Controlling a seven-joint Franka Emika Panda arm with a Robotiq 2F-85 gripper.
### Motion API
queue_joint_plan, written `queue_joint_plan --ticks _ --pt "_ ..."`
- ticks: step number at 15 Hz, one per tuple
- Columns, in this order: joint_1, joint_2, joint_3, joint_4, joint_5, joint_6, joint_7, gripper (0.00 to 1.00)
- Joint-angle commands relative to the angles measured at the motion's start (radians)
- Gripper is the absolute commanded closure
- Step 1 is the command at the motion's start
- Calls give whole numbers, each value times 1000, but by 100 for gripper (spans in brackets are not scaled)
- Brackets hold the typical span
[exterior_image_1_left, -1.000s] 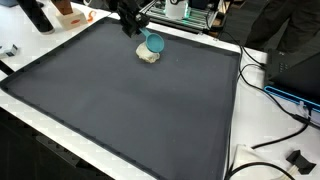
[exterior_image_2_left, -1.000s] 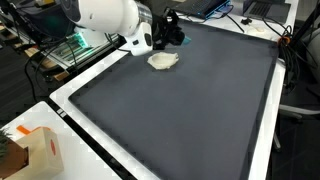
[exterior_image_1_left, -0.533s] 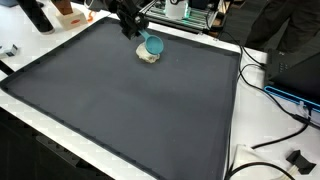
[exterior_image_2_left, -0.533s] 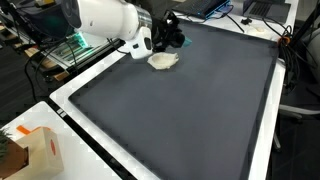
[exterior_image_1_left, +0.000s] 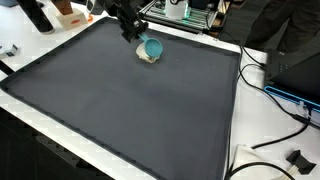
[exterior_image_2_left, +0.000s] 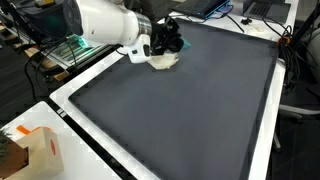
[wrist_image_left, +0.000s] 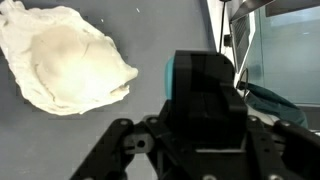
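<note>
In both exterior views a crumpled white cloth (exterior_image_1_left: 147, 58) (exterior_image_2_left: 163, 62) lies at the far end of a dark grey mat (exterior_image_1_left: 140, 115) (exterior_image_2_left: 200, 110). My gripper (exterior_image_1_left: 137, 33) (exterior_image_2_left: 168, 40) hangs just over it, shut on a teal cup (exterior_image_1_left: 152, 47) that is held tilted near the cloth's edge. In the wrist view the cloth (wrist_image_left: 65, 60) fills the upper left. There my gripper (wrist_image_left: 205, 80) shows as a dark block at the centre, with the teal cup (wrist_image_left: 275, 100) showing beside and behind the fingers. The fingertips themselves are hidden by the gripper's body.
A white table border (exterior_image_1_left: 236, 110) rings the mat. Cables (exterior_image_1_left: 285, 95) and a black device (exterior_image_1_left: 297, 158) lie on one side. A cardboard box (exterior_image_2_left: 30, 152) stands at a near corner. Dark bottles (exterior_image_1_left: 38, 14) and equipment racks (exterior_image_1_left: 185, 12) stand beyond the far edge.
My gripper with the teal cup has sunk a little and shifted slightly toward the white cloth. The cloth has stayed where it was.
</note>
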Motion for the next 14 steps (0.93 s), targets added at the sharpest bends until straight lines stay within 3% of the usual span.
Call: queue_joint_plan --ticks 1,14 --pt "-7 12 -7 9 9 -31 61 75" --pt "-9 -58 -28 -16 -40 -117 249 75"
